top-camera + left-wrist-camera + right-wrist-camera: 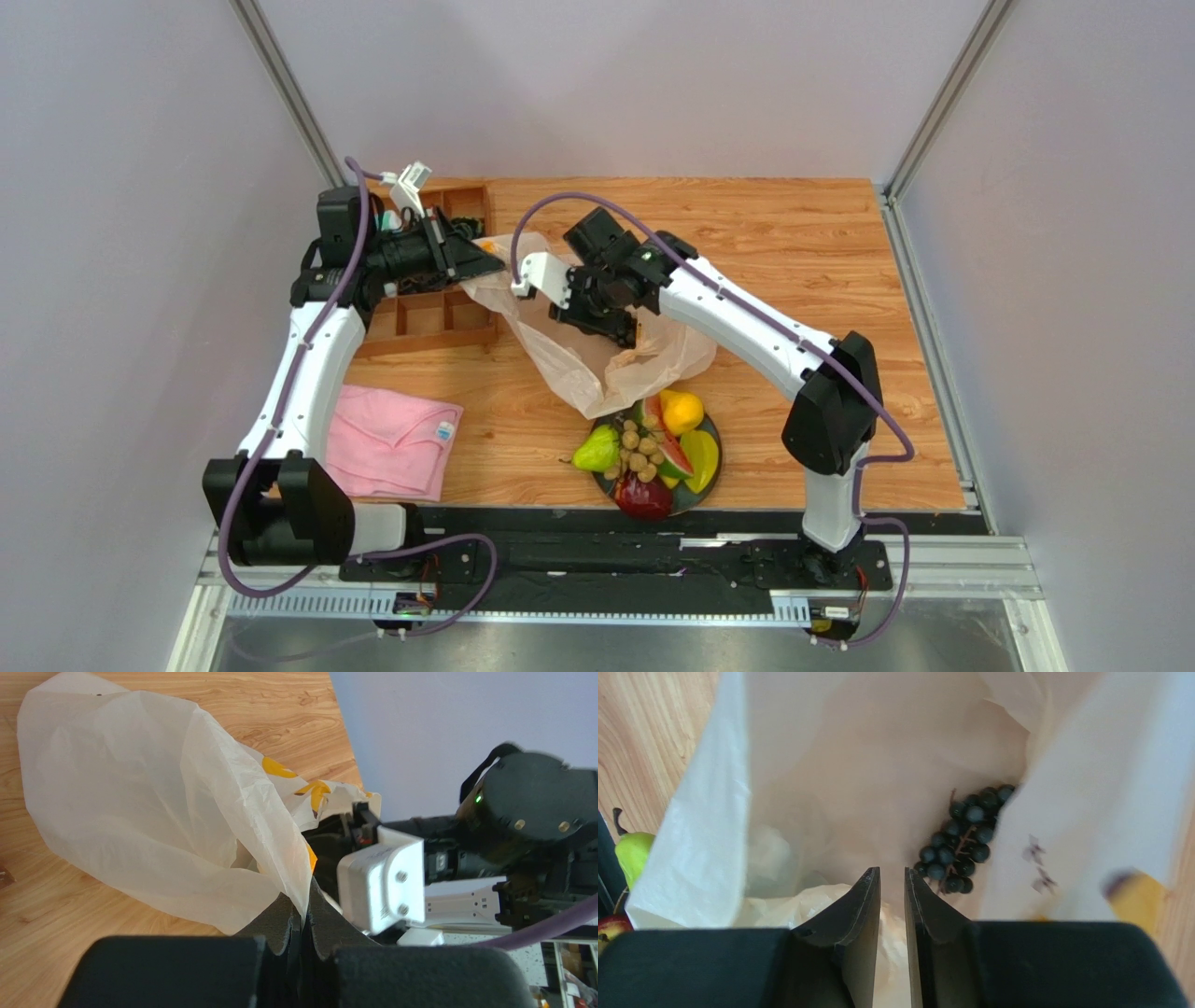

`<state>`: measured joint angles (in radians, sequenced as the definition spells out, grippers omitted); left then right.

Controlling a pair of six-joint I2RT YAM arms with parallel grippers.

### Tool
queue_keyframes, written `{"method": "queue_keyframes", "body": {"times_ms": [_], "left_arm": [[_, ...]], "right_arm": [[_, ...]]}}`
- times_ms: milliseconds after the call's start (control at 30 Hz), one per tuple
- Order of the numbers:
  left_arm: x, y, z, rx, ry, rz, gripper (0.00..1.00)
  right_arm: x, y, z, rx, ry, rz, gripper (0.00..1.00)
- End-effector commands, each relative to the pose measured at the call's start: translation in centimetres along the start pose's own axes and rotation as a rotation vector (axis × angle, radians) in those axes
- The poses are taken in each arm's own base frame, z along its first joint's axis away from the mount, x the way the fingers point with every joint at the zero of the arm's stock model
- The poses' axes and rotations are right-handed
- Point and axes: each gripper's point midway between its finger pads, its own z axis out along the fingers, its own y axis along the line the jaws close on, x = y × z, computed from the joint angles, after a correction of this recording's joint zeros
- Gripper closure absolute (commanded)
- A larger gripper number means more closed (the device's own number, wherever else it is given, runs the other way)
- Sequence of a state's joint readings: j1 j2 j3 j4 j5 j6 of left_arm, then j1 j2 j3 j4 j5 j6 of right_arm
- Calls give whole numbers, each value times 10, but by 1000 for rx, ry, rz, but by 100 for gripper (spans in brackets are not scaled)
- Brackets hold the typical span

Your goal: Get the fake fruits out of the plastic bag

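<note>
While grey walls close round the wooden bench (814,252), the overhead view shows the plastic bag (589,357) mid-bench and fake fruits (648,451) heaped by the near edge. At the left wrist, the left gripper (303,924) is clamped on the bag's rim. Only the right wrist shows a dark grape bunch (966,843) inside the bag, with the right gripper (892,903) jaws a slit apart.

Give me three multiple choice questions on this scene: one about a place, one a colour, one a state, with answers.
1. Where is the dark grape bunch? A on the plate; B inside the plastic bag; C in the wooden tray.
2. What colour is the folded cloth? A pink; B blue; C green.
3. What is the left claw doing? A gaping open; B pinching the bag's edge; C holding a pear.
Answers: B, the right wrist view shows it lying inside the bag; A, plain from above; B, film is caught in it.
</note>
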<state>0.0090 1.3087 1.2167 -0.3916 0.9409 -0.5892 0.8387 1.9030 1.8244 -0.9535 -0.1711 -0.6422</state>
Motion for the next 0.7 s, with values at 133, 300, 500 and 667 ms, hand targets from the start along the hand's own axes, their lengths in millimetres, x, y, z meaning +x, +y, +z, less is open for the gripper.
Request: {"method": "queue_keyframes", "body": {"times_ms": [133, 300, 500, 667], "left_arm": [[-6, -1, 4, 19, 5, 13, 100], [-6, -4, 3, 27, 6, 21, 100], [-4, -10, 3, 55, 29, 23, 100], [-3, -10, 3, 73, 44, 29, 100]], "right_arm": [[-2, 5, -38, -77, 0, -86, 67], [26, -17, -13, -53, 105, -93, 72], [49, -45, 16, -92, 165, -54, 75], [64, -55, 43, -68, 242, 36, 56]]}}
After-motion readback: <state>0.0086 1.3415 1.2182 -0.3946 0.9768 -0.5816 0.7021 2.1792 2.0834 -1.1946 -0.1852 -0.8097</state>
